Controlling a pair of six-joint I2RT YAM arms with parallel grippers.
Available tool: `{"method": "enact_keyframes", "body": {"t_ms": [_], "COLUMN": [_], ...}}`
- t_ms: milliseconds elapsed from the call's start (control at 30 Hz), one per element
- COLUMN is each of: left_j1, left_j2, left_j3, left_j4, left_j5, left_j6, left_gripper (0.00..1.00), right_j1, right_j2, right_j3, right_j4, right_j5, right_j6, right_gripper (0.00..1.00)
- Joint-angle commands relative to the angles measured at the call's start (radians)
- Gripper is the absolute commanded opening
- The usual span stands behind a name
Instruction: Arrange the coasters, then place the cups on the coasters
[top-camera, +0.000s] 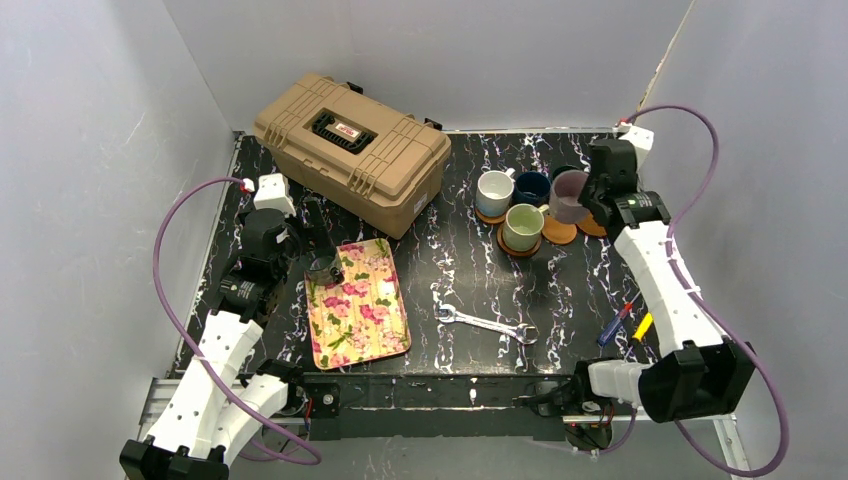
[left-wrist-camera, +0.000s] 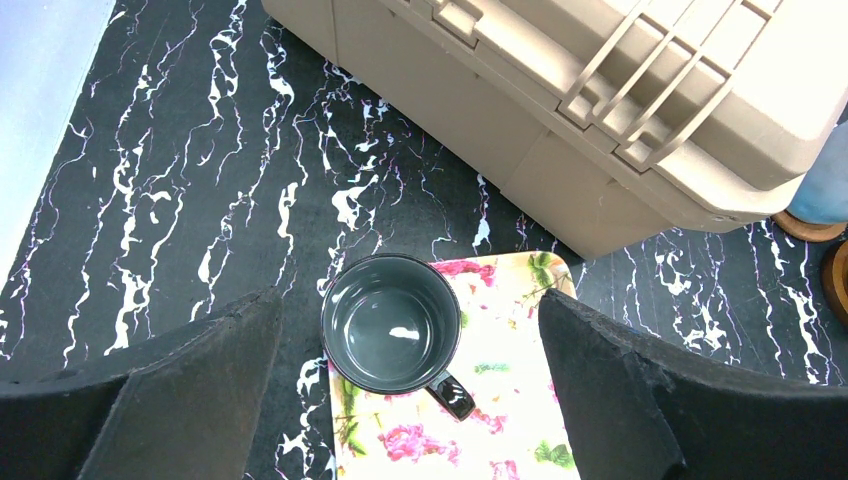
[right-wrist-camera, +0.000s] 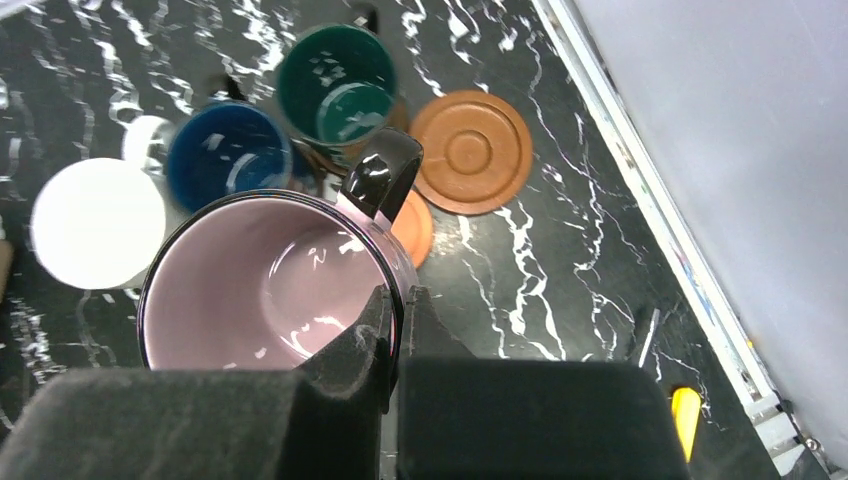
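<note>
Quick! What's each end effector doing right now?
Left end effector: open, one finger on each side of the dark green mug, not touching it.
Right end effector: closed on the rim of the mauve-pink mug.

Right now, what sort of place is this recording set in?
Most likely a robot lab test cell, not a home: plain grey walls enclose a black marbled table, and the props are mixed: a tan toolbox, a wrench, ceramic cups.

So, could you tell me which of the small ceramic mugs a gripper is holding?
The mauve-pink ceramic mug: the right gripper is shut on its rim. The rest stand free, even the dark green mug below the open left gripper.
</note>
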Motion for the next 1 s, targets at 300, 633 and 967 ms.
{"method": "enact_keyframes", "body": {"t_ms": [300,633,967], "left_j1": [-0.007,-0.007,-0.007], "left_j2": [-0.002,0.007,0.015], "left_j3": [0.001,0.001,0.001], "left_j4": [-0.003,-0.003,0.000], "left_j5": [-0.002,-0.001,-0.001], "left_j6": [0.003,0.007,0.008], "left_gripper": [0.98,0.98,0.98], "right_j1": [-0.315,-0.317,-0.317], "right_j2": [0.046,0.120,0.185], "right_j3": [-0.141,-0.199,-0.207], "right_j4": [0.271,0.381,0.408], "right_j5": [-0.445,-0.451,-0.440], "right_j6": [-0.068,-0.144,-0.194], "right_gripper": [0.01,0.01,0.01]}}
